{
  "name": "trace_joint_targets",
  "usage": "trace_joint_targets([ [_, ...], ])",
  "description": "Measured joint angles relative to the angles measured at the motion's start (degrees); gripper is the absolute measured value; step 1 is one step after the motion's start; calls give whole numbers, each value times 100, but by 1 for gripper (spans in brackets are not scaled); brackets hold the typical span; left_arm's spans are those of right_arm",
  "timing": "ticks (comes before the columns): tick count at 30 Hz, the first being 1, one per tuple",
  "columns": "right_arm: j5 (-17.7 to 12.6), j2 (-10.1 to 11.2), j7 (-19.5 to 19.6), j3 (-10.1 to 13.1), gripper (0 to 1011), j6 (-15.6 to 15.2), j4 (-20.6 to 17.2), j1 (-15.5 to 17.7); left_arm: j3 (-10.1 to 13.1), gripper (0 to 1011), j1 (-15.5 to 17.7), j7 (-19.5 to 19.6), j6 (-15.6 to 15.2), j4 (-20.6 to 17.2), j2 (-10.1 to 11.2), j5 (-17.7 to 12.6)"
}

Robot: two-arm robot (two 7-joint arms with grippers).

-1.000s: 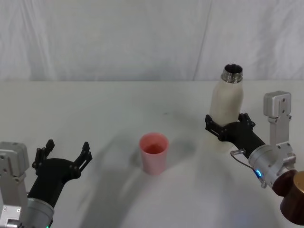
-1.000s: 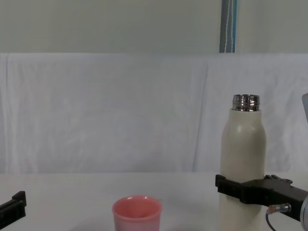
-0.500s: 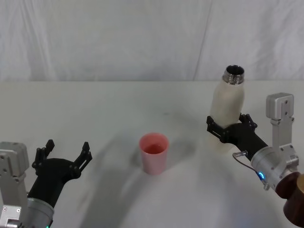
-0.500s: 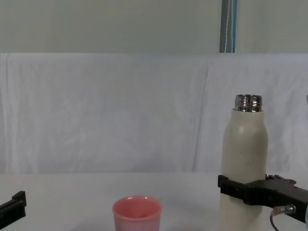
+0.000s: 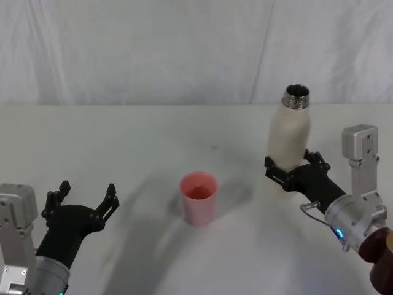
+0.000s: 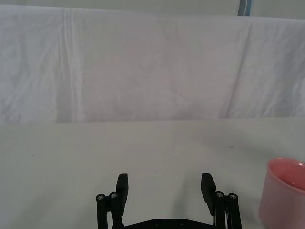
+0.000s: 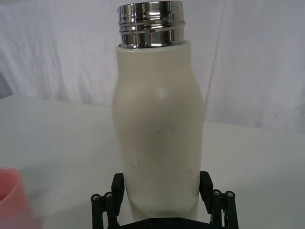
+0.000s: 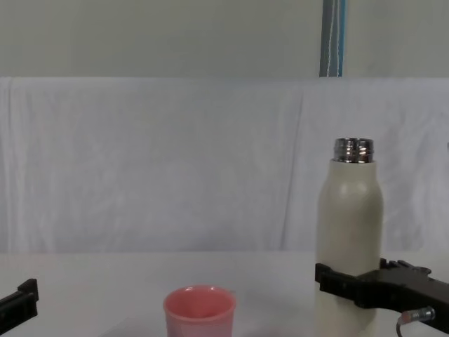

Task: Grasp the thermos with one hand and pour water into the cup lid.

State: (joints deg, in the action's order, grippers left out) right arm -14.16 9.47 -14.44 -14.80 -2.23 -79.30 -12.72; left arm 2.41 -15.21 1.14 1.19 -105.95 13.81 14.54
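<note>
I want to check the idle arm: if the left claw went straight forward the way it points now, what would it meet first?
Probably nothing: ahead of the open left claw lies bare table up to the white backdrop. The cup lid sits off to one side, likely outside that line.

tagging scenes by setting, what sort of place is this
Probably a robot test bench, not a kitchen: a plain white table backed by a hung white sheet, bearing just a thermos and pink cup lid.

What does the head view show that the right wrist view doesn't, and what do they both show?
Head view alone: the left gripper, open and idle near the table's left front, and the whole cup lid from above. Right wrist view alone: the thermos's threaded steel neck from the side, close up. Both: the upright thermos clamped low by the right gripper, and the white cloth backdrop.
</note>
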Motion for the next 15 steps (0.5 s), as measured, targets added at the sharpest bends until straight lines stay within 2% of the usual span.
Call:
trace_joint_targets([
  [15, -32, 138, 20, -18, 1001, -85, -305, 281, 0, 1001, 0, 0, 0, 0, 0, 0],
])
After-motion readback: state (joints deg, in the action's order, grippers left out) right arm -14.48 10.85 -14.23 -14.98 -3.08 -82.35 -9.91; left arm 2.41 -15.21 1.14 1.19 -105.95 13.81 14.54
